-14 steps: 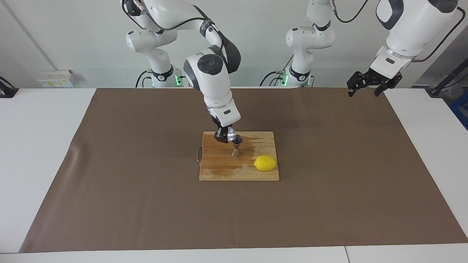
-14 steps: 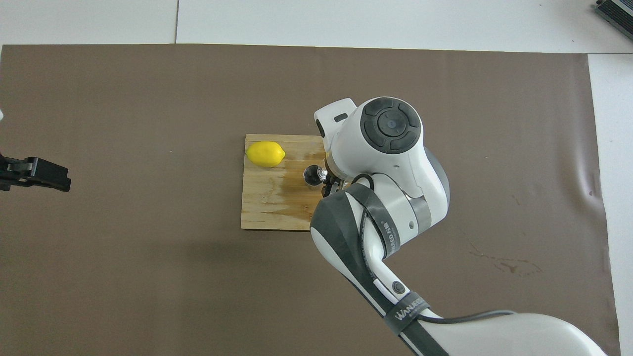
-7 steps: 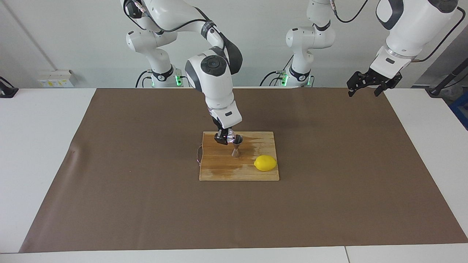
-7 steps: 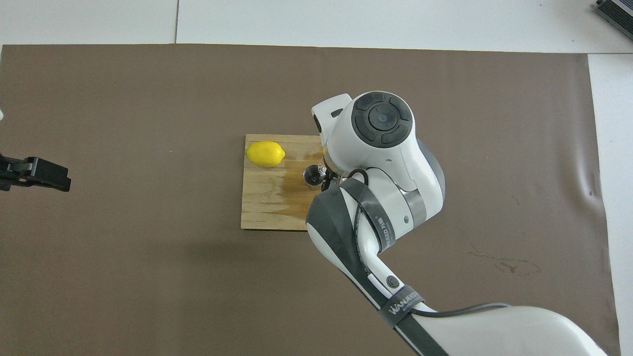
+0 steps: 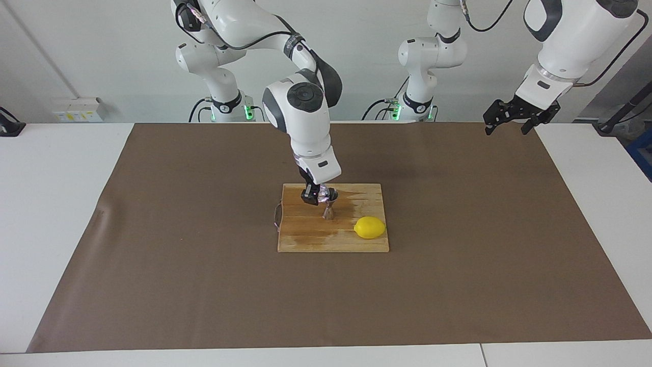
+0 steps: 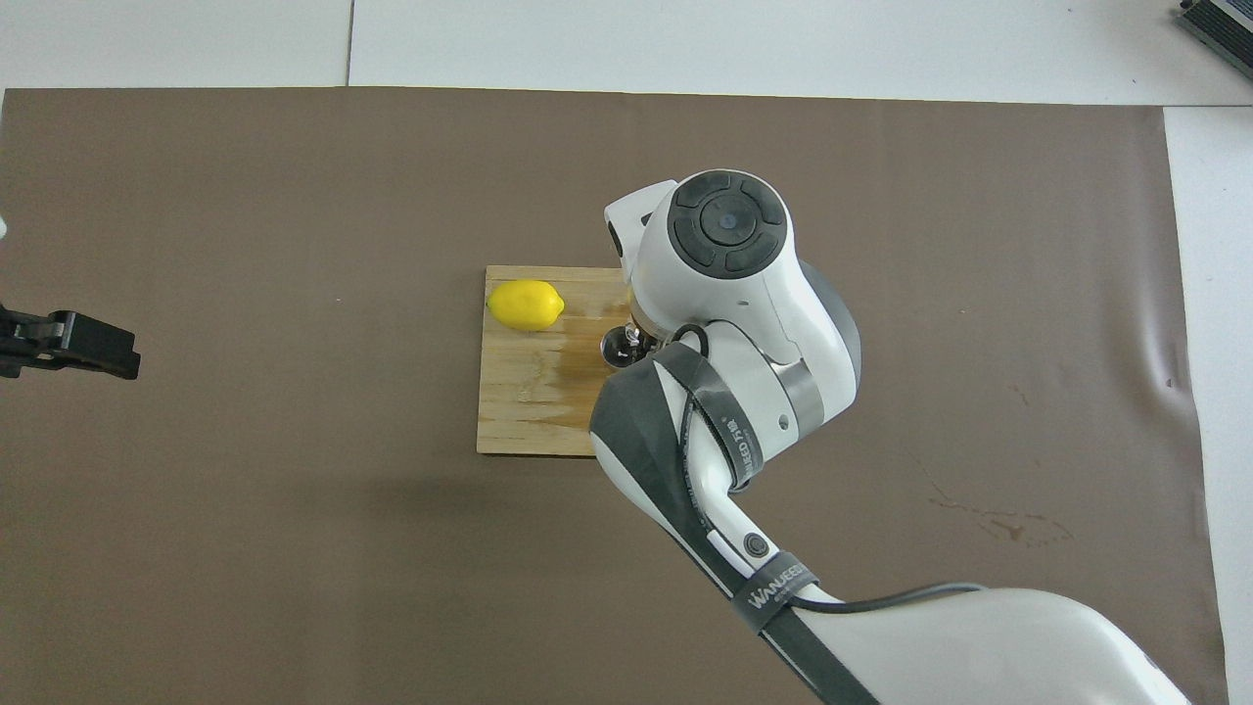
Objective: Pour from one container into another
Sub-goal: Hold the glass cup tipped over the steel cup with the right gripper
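A silvery hourglass jigger (image 5: 329,208) (image 6: 615,348) stands upright on the wooden cutting board (image 5: 305,237) (image 6: 519,411). My right gripper (image 5: 317,195) is shut on a small clear glass tumbler (image 5: 323,194), tilted with its mouth over the jigger's rim. In the overhead view the right arm's wrist covers most of the glass and the gripper. My left gripper (image 5: 510,120) (image 6: 73,345) hangs open in the air over the mat's edge at the left arm's end, holding nothing, and waits.
A yellow lemon (image 5: 370,227) (image 6: 527,305) lies on the board's corner, farther from the robots than the jigger, toward the left arm's end. A wet stain darkens the board around the jigger. A brown mat (image 5: 458,255) covers the table.
The right arm's wrist has swung a little toward the left arm's end, tipping the glass further over the jigger. The left arm has not moved.
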### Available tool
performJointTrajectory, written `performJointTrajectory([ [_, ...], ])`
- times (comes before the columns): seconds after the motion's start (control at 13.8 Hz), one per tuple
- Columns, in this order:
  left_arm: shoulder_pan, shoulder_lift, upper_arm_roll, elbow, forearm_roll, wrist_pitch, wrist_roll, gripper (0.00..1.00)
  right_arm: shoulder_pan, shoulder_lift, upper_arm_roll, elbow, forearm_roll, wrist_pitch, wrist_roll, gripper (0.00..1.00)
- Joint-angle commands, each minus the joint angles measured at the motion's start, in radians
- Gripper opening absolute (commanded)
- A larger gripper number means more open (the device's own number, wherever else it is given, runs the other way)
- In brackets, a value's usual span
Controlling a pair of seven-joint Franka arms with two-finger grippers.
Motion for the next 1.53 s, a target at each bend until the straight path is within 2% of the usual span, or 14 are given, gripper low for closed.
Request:
performJointTrajectory([
  [0.0,0.001,-0.013,0.002,-0.008,0.018,-0.001,0.013,1.0,0.012,0.012,-0.005,0.033,-0.043,-0.044,0.031,0.0],
  [0.36,0.001,-0.013,0.002,-0.008,0.018,-0.001,0.013,1.0,0.014,0.003,0.001,0.03,-0.054,-0.082,0.02,0.0],
  [1.45,0.001,-0.013,0.002,-0.008,0.018,-0.001,0.013,1.0,0.023,0.004,0.012,0.033,-0.083,-0.094,0.016,0.0],
])
